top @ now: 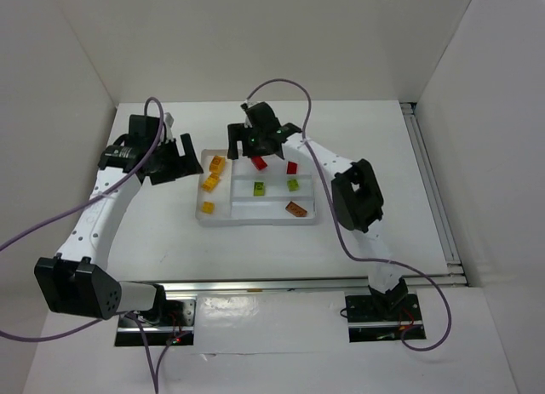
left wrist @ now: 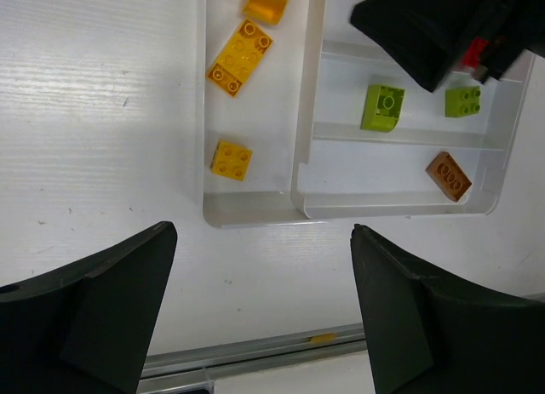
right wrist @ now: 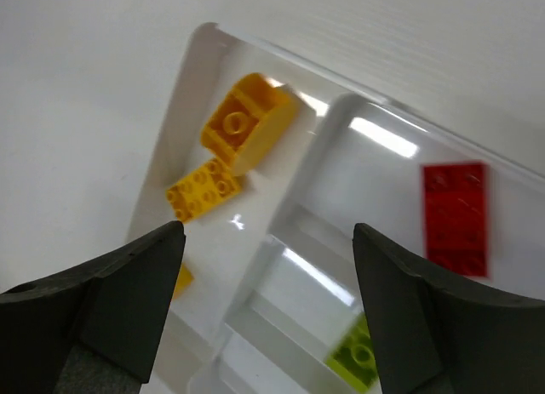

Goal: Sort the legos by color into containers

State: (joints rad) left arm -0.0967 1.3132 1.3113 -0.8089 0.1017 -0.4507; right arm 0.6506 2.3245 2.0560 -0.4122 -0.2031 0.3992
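Over the tray's [top: 255, 221] far edge, the right end effector [top: 255, 144] hung with fingers apart, empty, a red lego [top: 260, 162] below it at the far narrow compartment [top: 276, 168]. Likewise spread and empty, the left end effector [top: 182, 161] hovered above the bench [top: 153, 232] beside the section holding the yellow legos [top: 211, 183].

Light is bright and diffuse, from overhead; white walls [top: 281, 45] and table [top: 153, 232] sit well short of clipping in the top view. Shadows soft and faint: thin one along the tray [top: 255, 222] near edge, pale smudges under the arms [top: 102, 215]. Glare: specular streaks on tray walls in right wrist view, sheen with fine horizontal banding on table in left wrist view. Right wrist: red lego [right wrist: 456, 217] blurred, yellow legos [right wrist: 247, 122] sharper, right gripper [right wrist: 268, 241] fingers [right wrist: 102, 309] dark, soft-edged. Left wrist: yellow legos crisp, left gripper [left wrist: 264, 241] fingers underexposed, near black. Top view low-res, small parts mushy.
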